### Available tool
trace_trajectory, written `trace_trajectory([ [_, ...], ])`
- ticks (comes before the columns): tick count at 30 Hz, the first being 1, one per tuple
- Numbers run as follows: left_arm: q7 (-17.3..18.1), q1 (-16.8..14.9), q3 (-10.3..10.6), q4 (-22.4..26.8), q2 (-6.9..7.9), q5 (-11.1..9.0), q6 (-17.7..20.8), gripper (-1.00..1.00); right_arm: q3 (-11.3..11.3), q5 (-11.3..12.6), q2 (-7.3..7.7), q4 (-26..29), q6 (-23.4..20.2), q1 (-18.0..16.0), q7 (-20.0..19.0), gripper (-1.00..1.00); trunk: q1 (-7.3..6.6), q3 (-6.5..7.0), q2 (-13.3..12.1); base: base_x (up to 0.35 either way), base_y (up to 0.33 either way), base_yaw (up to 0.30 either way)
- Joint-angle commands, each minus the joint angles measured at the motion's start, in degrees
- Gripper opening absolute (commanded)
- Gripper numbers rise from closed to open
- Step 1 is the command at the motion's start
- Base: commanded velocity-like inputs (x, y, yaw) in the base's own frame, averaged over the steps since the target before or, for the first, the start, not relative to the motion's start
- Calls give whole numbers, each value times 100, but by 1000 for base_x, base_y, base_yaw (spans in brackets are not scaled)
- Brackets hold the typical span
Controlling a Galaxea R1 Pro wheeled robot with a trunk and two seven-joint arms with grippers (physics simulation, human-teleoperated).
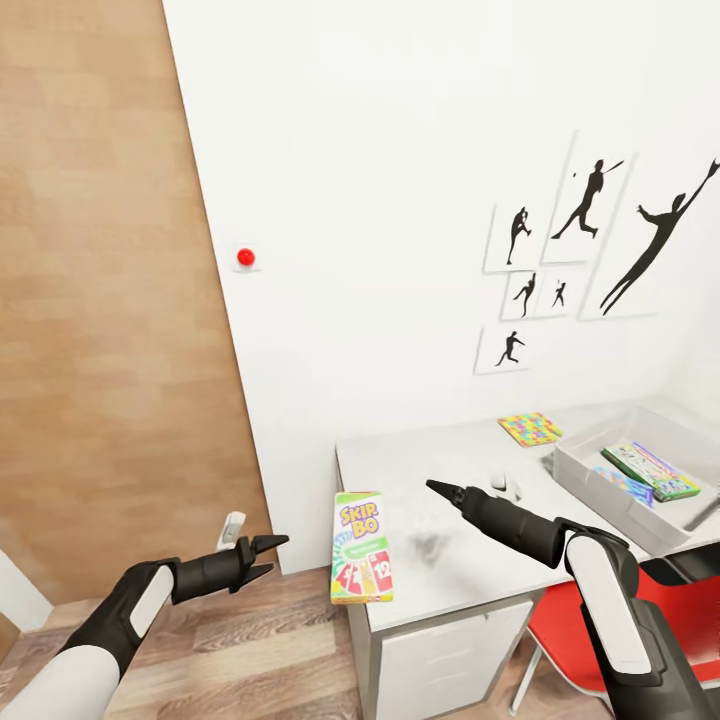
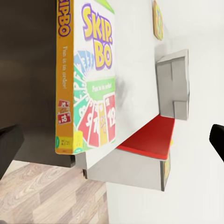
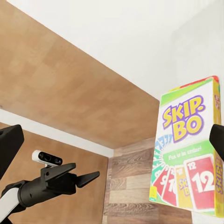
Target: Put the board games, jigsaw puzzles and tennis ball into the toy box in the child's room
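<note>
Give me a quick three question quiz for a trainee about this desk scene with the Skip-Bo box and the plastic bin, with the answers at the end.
1. True or false: the yellow-red-green Skip-Bo game box lies inside the see-through greyish plastic toy bin.
2. Multiple choice: where is the thin multicoloured jigsaw board? A) on the wood-plank floor B) on the light grey desk top near the wall C) on the red chair seat
3. Fill in: the Skip-Bo box lies flat at the desk's ____ edge, nearest the left pincer.

Key: 1 false, it lies on the desk top, apart from the bin. 2 B. 3 left; the right pincer hovers over the desk.
</note>
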State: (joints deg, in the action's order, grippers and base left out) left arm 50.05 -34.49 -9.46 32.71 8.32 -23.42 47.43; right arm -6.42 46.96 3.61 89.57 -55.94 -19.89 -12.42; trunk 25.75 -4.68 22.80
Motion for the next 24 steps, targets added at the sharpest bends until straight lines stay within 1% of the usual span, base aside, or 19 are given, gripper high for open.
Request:
trace_trajectory([
  [1,14,-5,-13,-1,0,-1,27,100,-9,-55,-1,1,-25,-6,-59,100,3,-13,12,0,-15,0],
  [15,42,-5,-33,-1,9,-5,21,100,-5,-55,-1,-1,-28,-6,-64,100,3,-13,12,0,-2,0],
  [24,47,-5,-32,-1,5,-10,27,100,-12,-55,4,-1,-38,-6,-116,100,201,-174,373,0,0,0],
])
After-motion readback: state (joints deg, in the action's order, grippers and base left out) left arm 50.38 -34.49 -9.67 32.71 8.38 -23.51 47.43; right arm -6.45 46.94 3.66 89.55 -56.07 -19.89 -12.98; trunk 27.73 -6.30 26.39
